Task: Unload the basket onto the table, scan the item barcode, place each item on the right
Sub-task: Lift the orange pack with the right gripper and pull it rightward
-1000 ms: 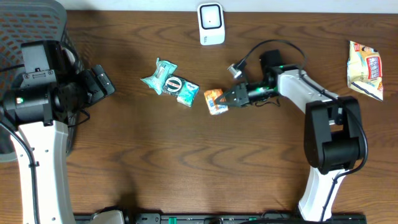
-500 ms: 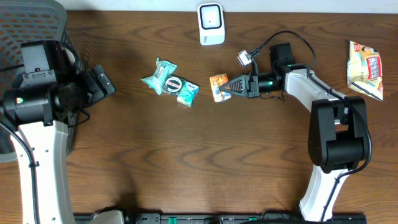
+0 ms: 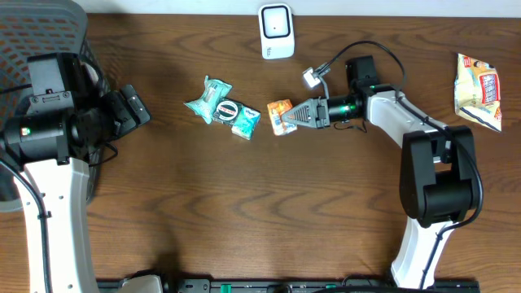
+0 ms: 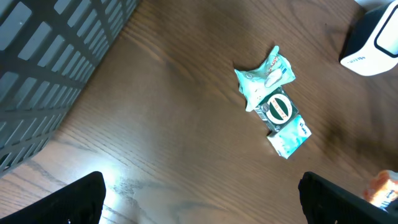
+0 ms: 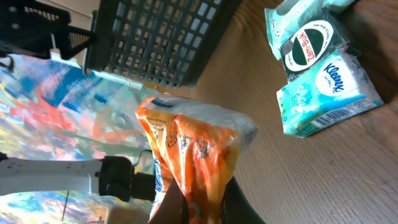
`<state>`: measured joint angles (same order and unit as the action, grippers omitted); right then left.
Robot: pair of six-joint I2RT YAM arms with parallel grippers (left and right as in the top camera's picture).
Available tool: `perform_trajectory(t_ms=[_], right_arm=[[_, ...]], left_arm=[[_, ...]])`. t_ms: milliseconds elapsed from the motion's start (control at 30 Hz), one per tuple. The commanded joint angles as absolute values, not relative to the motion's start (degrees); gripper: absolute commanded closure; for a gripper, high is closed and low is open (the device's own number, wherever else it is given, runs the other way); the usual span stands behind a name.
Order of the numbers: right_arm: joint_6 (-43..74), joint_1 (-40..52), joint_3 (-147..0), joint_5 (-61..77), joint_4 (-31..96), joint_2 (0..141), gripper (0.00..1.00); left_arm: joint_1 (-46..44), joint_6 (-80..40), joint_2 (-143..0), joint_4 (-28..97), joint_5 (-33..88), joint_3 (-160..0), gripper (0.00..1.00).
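**Overhead view.** The right arm [image 3: 391, 114] reaches leftward over the brown wooden counter [image 3: 244, 220]. The right jaws are closed tight on the right-hand end of the orange packet [image 3: 281, 116]. The packet sits in front of the white scanner [image 3: 276, 31], which stands at the counter's far edge, and the two are apart. To the packet's left, just beside it, lies a teal Kleenex pack [image 3: 246, 121]. This pack forms a short row with a round-label pack [image 3: 227, 108] and a crumpled teal wrapper [image 3: 208, 98]. A yellow snack bag [image 3: 478, 91] lies well apart at the far right. The left arm [image 3: 49, 130] stands at the left edge, beside a dark mesh basket [image 3: 32, 41].

**Right wrist view.** The orange packet [image 5: 193, 149] projects from between the two dark fingers [image 5: 171, 205], its creased orange-and-white wrapper filling the centre. Beyond it are the Kleenex pack [image 5: 326, 93], the round-label pack [image 5: 308, 46] and the basket [image 5: 155, 37].

**Left wrist view.** The left jaws stand spread wide and hold nothing. One dark fingertip [image 4: 81, 199] shows at each lower corner, with bare counter [image 4: 186, 155] between them. Ahead lie the teal wrapper [image 4: 264, 74], the round-label pack [image 4: 278, 109] and the Kleenex pack [image 4: 289, 138]. The scanner [image 4: 373, 40] is at upper right, the basket [image 4: 50, 68] at left, and an edge of the orange packet [image 4: 384, 185] at lower right.
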<state>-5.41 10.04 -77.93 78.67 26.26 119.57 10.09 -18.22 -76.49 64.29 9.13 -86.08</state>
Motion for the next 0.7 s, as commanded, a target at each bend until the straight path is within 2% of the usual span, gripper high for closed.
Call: perform_trajectory(t_ms=[0, 300, 500, 667], right_arm=[[-4.73, 11.27, -77.93, 77.34, 25.87, 118.83, 0.99], [-3.33, 12.25, -77.93, 74.83, 23.86, 118.83, 0.99], [4.56, 14.17, -77.93, 65.82, 22.13, 118.83, 0.99], [8.54, 15.49, -77.93, 65.28, 16.84, 118.83, 0.99]], left_arm=[[10.33, -18.31, -76.62, 64.47, 9.43, -87.33, 0.03], [10.33, -18.28, -76.62, 64.47, 9.43, -87.33, 0.02], [10.33, -18.28, -76.62, 64.47, 9.43, -87.33, 0.03], [10.33, -18.28, -76.62, 64.47, 9.43, -87.33, 0.02]])
